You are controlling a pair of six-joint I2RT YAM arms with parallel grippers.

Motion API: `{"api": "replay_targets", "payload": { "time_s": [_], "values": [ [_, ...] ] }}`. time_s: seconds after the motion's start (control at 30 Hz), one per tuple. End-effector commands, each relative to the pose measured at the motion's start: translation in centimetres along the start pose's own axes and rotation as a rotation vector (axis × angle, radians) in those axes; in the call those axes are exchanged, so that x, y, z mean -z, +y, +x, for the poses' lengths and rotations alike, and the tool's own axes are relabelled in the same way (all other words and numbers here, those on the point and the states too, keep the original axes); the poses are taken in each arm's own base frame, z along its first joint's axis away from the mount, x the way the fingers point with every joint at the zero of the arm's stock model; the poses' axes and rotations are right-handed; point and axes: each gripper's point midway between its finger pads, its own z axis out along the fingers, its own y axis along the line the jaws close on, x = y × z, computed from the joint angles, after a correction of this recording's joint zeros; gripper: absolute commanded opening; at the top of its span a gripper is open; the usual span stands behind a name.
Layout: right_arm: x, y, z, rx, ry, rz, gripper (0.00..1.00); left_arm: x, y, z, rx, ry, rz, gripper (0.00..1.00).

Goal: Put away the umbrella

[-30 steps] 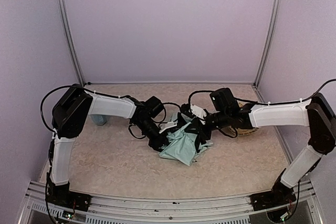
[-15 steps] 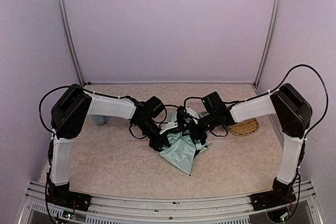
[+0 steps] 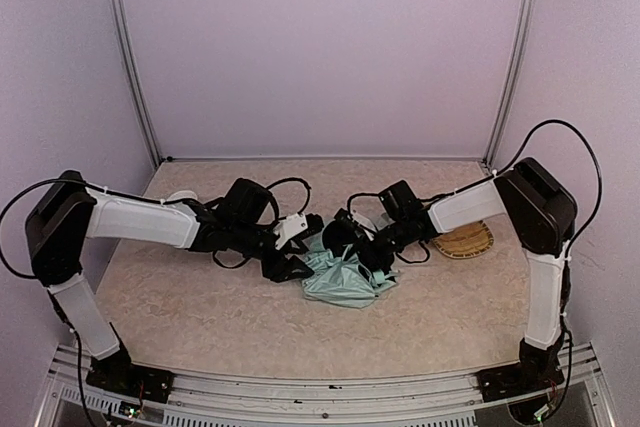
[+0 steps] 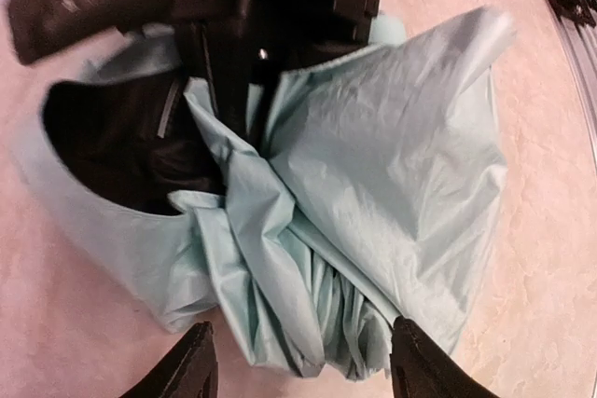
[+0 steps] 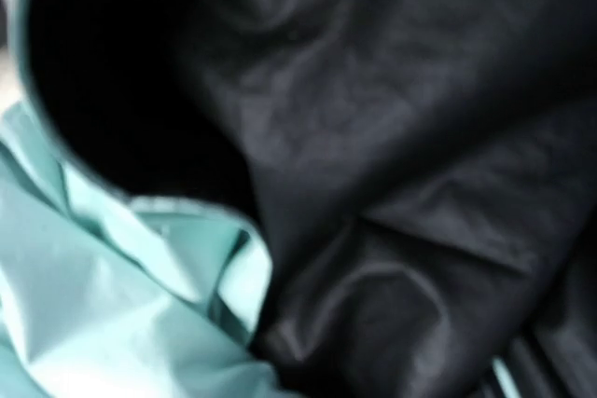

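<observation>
We see the umbrella [image 3: 345,279] lying as a crumpled heap on the table [image 3: 220,317]. It is to the left of the woven straw tray [image 3: 466,242] and apart from it, with bare tabletop between the two. Most of what faces upward is pale mint-green fabric, bunched into deep folds. On the part of the heap farther from the tray, the canopy gapes open in a pocket and shows its black underside. We cannot make out the shaft or the handle with any certainty.

The right gripper [image 3: 361,251] is at the side of the umbrella that faces the tray, pushed down into the fabric. Its own camera shows only black lining and a mint-green edge, very close and blurred. The fingers are hidden in every view, but they are shut; we cannot tell whether they are pinching the cloth. The right forearm runs in along the tray's far edge.

The left gripper [image 4: 298,347] is at the opposite side of the umbrella, away from the tray. Its two black fingers [image 4: 191,370] are spread wide. The folded green edge of the canopy reaches down to the gap between their tips. We cannot tell whether either finger touches the cloth.
</observation>
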Motion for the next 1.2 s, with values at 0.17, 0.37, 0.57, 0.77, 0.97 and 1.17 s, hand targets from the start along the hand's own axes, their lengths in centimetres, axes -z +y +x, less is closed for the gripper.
{"api": "replay_targets", "payload": {
  "time_s": [0.17,0.37,0.57,0.77,0.97,1.17],
  "values": [
    [-1.1,-2.7,7.2,-0.133,0.187,0.065,0.0,3.9,-2.7,-6.1,-0.3,-0.241,-0.059,0.62],
    [-1.4,-2.7,7.1,-0.145,0.187,0.05,0.0,-0.5,-4.9,-5.0,-0.332,-0.13,0.046,0.65],
    [-1.5,-2.4,6.8,-0.157,0.175,0.031,0.0,-3.1,-4.6,-6.6,-0.363,-0.165,0.009,0.64],
    [-1.5,-1.8,6.6,-0.151,0.164,-0.003,0.0,-3.8,-1.3,-8.0,-0.244,-0.172,-0.044,0.33],
    [-1.7,-1.4,6.2,-0.152,0.15,-0.04,0.0,-5.0,-0.9,-7.4,-0.149,-0.178,0.062,0.07],
    [-1.1,-0.5,5.0,-0.135,0.117,-0.074,0.0,-6.3,3.0,-5.0,-0.022,-0.115,-0.001,0.0]
  ]
}}
